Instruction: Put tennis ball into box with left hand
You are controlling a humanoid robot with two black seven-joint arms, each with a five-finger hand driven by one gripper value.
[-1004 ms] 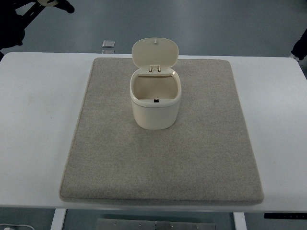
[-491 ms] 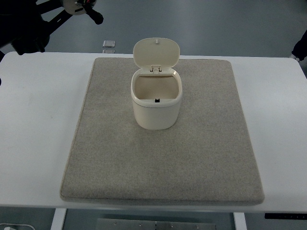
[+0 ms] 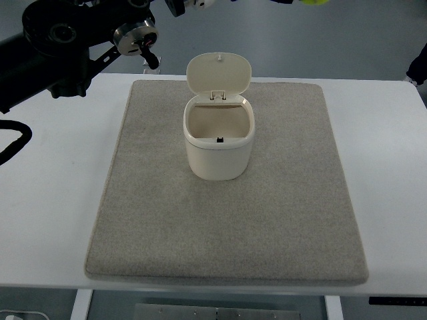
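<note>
Black left arm (image 3: 53,53) reaches along top edge | robot hand cropped, grip state unclear | cream box (image 3: 218,143) lid up

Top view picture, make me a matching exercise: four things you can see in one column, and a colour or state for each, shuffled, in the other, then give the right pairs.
Things:
1. box
2. mat
3. table
4. left arm

Descriptions:
A. black, reaching in from the left edge
B. white, bare around the mat
C. cream, lid standing open
D. grey-beige, lying flat under the box

Pairs: 1-C, 2-D, 3-B, 4-A
</note>
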